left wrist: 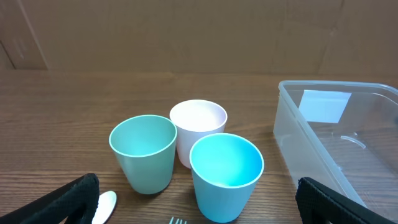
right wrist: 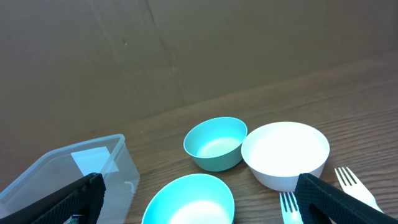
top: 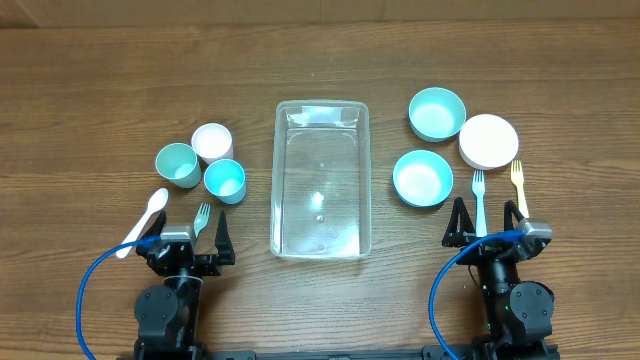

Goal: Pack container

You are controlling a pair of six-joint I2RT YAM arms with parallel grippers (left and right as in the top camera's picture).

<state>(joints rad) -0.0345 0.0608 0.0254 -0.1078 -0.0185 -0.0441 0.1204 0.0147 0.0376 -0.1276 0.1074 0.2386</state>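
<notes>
Spanning the whole overhead view, a brown wooden table (top: 90, 70) with fine lengthwise grain is seen, its surface matt and evenly lit. Behind its far edge, in both wrist views, the room is closed off by a wall of plain brown cardboard (left wrist: 186, 31), creased and seamed in places.

The container (top: 318, 170) is set upright at the middle of the table, its long side running away from the arms. The wood is seen through its clear floor, and a pale label (left wrist: 323, 104) is seen on its far wall.

To its left three cups are grouped close together: a green cup (top: 177, 164), a white cup (top: 211, 143) and a blue cup (top: 224, 180). Nearer the arms a white spoon (top: 145, 220) and a pale green fork (top: 202, 218) are laid flat.

To the right of the container a far teal bowl (top: 437, 113), a near teal bowl (top: 422, 178) and a white bowl (top: 488, 141) are placed close together. A light blue fork (top: 479, 200) and a yellow fork (top: 518, 188) are laid side by side just nearer than the white bowl.

The left gripper (top: 188, 245) is held at the near edge, its fingers (left wrist: 62, 202) spread wide with nothing between them. The right gripper (top: 487, 228) is likewise held wide open and empty at the near edge.
</notes>
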